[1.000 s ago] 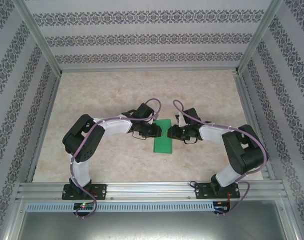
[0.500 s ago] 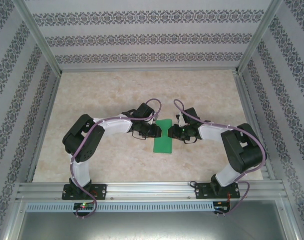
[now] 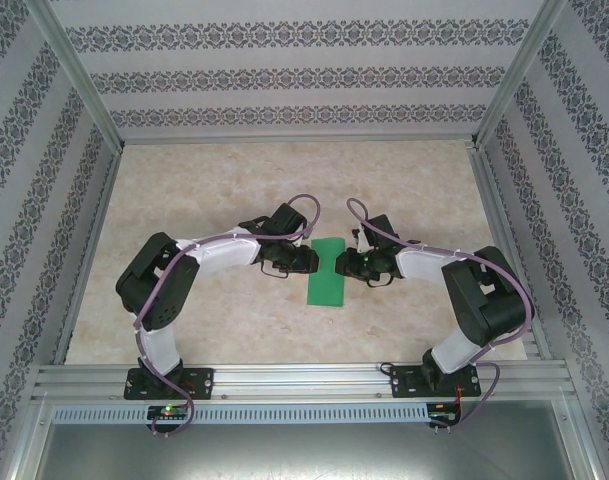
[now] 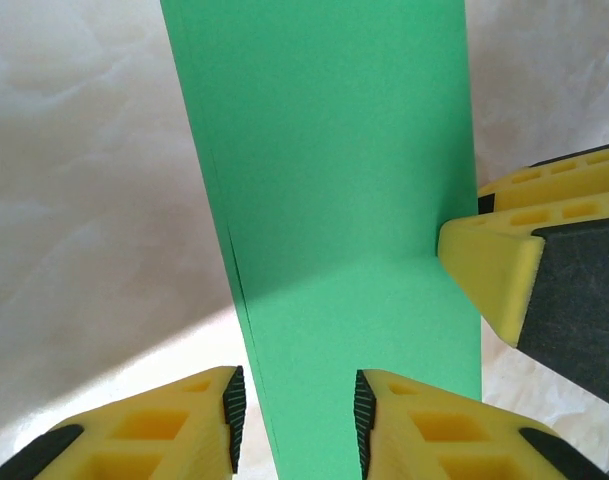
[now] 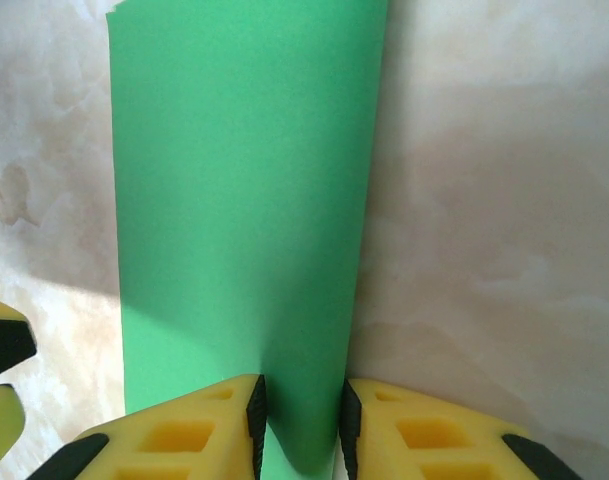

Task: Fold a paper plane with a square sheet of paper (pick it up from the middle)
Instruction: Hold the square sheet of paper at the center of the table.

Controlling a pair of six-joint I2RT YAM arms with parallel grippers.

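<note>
The square sheet of paper (image 3: 327, 280) lies folded into a narrow bright green strip at the table's middle, between both grippers. My left gripper (image 3: 310, 262) is at its left long edge. In the left wrist view the paper (image 4: 334, 200) runs under the left gripper (image 4: 294, 420), whose jaws stand open astride that edge. My right gripper (image 3: 341, 264) is at the right long edge. In the right wrist view the paper (image 5: 244, 200) curls up slightly between the open fingers of the right gripper (image 5: 301, 425).
The marbled table (image 3: 234, 180) is walled by patterned panels with metal posts (image 3: 84, 90). An aluminium rail (image 3: 304, 380) runs along the near edge. A right fingertip (image 4: 494, 270) shows in the left wrist view, close to the paper's right edge.
The left arm's elbow has swung a little outward to the left, and the left jaws have spread slightly wider. The paper and the right arm stay put.
</note>
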